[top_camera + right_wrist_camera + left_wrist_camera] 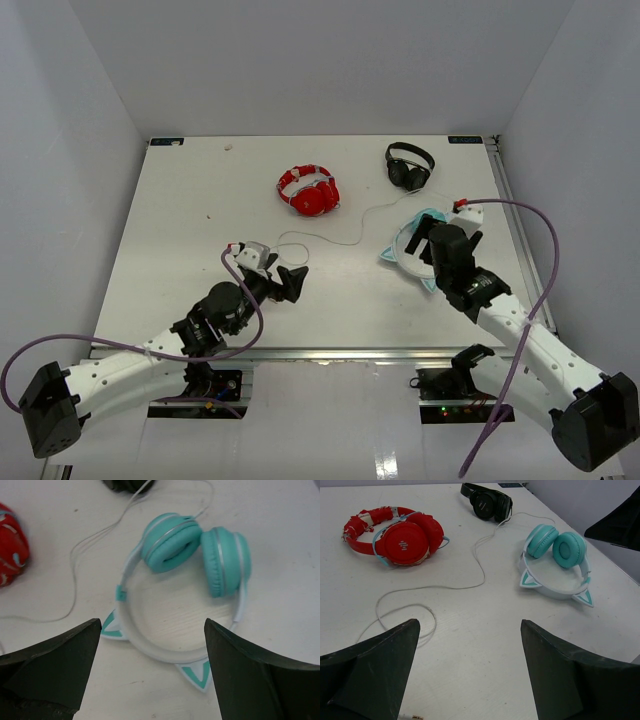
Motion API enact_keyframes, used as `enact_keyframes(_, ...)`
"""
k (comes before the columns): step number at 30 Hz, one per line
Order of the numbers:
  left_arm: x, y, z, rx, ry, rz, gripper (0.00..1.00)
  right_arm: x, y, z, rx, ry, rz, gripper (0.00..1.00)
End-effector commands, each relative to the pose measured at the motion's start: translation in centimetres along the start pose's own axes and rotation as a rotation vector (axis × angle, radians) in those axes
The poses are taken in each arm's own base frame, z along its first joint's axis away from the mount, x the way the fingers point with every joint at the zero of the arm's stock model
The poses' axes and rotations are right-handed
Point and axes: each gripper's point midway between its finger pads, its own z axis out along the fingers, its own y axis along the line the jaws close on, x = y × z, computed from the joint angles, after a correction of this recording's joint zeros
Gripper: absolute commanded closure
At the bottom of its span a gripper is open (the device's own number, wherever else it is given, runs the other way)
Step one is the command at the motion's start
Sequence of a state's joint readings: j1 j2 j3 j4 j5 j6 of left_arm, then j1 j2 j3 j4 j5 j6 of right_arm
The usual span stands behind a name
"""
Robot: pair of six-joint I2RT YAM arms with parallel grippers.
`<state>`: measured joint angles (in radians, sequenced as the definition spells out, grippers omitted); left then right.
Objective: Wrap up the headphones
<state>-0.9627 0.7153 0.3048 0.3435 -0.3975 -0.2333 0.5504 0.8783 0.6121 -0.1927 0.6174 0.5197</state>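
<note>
Bench notes, both arms over the white matte table (pixel 190 200).

The headphones (pixel 220 560) lie flat on the right half of the table, nearer than the black headphones (pixel 487 502) and well apart from the red headphones (pixel 405 542). Their two round teal cups have soft, ring-shaped cushions. They sit side by side, touching or nearly so, at the far end. The pale, smooth headband curves toward the arms and carries two small triangular cat-ear points with teal centres.

The cable (pixel 477 570) is thin, white and slack. It leaves the cups, arcs past the black pair, then wanders leftward across the table in loose curves. It ends in a loop close to the left gripper (pixel 470 625).

Right gripper (pixel 151 627): fingers spread wide, nothing between them. In its wrist view the dark, wedge-shaped fingers frame the headband on either side. From above it overlaps the teal set. It is not touching the set.

Left gripper: also spread wide and empty, pointed at the cable loops.

The red pair has glossy cups and a band wrapped in patchy red and white.
</note>
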Motion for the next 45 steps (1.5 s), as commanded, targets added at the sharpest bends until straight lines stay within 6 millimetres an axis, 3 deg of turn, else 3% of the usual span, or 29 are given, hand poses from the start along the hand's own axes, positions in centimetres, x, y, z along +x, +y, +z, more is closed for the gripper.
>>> enact_keyframes(1, -0.4, 0.2, -0.3, -0.004, -0.017, -0.012, 0.07, -1.8, -5.2, 0.9, 0.226, -0.01, 0.044, 0.1)
enact_keyframes(6, -0.4, 0.6, -0.5, -0.028, -0.025, -0.023, 0.07, -1.6, -8.4, 3.1, 0.282, 0.085, -0.015, 0.1)
enact_keyframes(14, -0.9, 0.8, -0.9, -0.032, -0.046, -0.036, 0.07, -0.6, -9.2, 5.7, 0.256, 0.135, -0.091, 0.1)
enact_keyframes(17, -1.1, 0.8, -1.1, -0.027, -0.057, -0.043, 0.07, -0.8, -8.3, 6.6, 0.148, 0.125, -0.089, 0.1)
enact_keyframes(24, -1.2, 1.0, -1.2, -0.034, -0.061, -0.05, 0.07, 0.3, -9.9, 8.8, 0.159, 0.193, -0.069, 0.09)
enact_keyframes(30, -1.2, 0.8, -1.3, -0.024, -0.058, -0.051, 0.07, 1.7, -9.5, 10.1, 0.137, 0.246, -0.068, 0.0)
enact_keyframes(36, -1.5, 0.7, -1.4, -0.016, -0.066, -0.056, 0.08, 2.6, -9.5, 9.8, 0.156, 0.262, -0.02, 0.3)
enact_keyframes(40, -1.9, 0.7, -1.6, -0.015, -0.08, -0.057, 0.09, 4.0, -9.3, 9.4, 0.217, 0.305, -0.002, 0.37)
enact_keyframes(45, -2.2, 0.7, -1.8, -0.006, -0.094, -0.057, 0.09, 5.0, -6.8, 8.0, 0.228, 0.297, 0.022, 0.51)
